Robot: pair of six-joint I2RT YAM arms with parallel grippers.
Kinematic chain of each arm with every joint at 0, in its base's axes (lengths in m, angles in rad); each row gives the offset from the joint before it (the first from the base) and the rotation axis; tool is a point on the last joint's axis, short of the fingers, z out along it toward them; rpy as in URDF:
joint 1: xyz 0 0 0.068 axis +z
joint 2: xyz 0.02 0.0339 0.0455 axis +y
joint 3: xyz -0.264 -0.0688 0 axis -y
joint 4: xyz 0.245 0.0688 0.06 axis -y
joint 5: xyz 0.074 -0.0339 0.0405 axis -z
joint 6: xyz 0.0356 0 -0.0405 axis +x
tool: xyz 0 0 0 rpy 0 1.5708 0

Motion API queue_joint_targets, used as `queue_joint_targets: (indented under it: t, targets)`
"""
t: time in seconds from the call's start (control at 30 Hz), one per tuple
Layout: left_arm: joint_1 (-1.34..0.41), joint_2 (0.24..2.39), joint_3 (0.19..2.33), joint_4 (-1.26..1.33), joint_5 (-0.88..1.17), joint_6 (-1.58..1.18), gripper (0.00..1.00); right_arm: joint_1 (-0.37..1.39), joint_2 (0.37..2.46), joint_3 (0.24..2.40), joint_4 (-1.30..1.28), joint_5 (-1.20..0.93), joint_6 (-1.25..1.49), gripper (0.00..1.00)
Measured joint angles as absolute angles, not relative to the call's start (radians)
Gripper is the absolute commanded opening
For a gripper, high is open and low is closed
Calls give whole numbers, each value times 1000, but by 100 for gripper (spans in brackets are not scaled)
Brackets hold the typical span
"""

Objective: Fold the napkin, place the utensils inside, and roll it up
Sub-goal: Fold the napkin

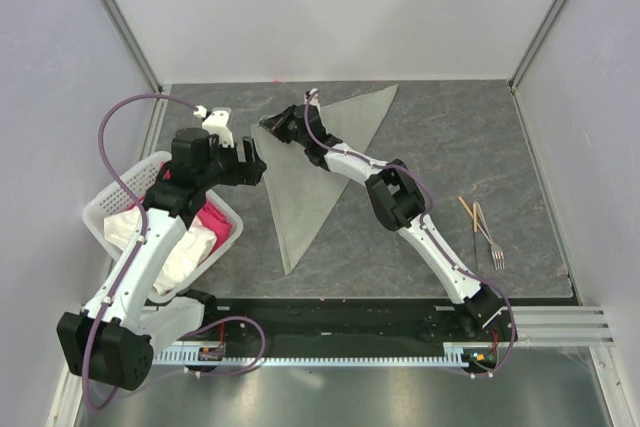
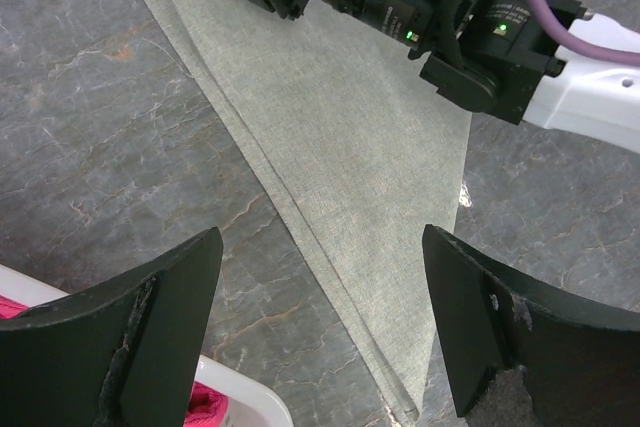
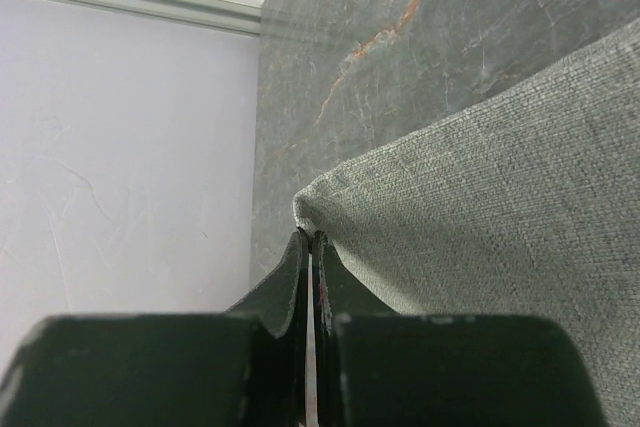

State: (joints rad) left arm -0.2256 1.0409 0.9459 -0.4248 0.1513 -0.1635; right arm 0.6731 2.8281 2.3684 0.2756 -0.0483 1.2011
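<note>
Grey marbled worktop [image 1: 470, 137] between white walls. The napkin [image 1: 300, 207] lies in a triangle left of centre, its far-left corner pinched by the closed right end effector [image 3: 310, 242]. The left end effector [image 1: 255, 162] hangs open. Pulling away before the grip opens would likely drag the fold apart.

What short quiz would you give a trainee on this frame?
1. True or false: the napkin lies folded into a triangle.
2. The utensils lie: A) on the napkin; B) in the basket; C) on the table, right of the napkin and apart from it.
3. Which is wide open, the left hand or the right hand?
Key: 1 true; 2 C; 3 the left hand; the right hand is shut at a napkin corner.
</note>
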Motion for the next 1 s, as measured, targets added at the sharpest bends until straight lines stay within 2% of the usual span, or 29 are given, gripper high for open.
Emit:
queue_joint_targets:
  t: [0.43,0.53,0.57,0.63,0.67,0.73,1.0]
  targets:
    - [-226,1041,946,-425,159,-164,88,680,2854,2410,277,-44,1213,0]
    - [-226,1041,946,-425,159,-164,88,680,2865,2423,279,-44,1219,21]
    - [-226,1041,946,-425,159,-164,89,680,2869,2423,278,-44,1219,35]
    - [-226,1041,946,-425,159,-164,88,680,2875,2423,279,-44,1228,47]
    - [-226,1041,946,-425,159,-164,88,680,2878,2423,279,-47,1223,57]
    - [-226,1042,946,-425,159,-164,88,680,2881,2423,277,-50,1222,63]
    - [-226,1047,945,-425,158,-164,88,673,2850,2345,357,-97,1178,64]
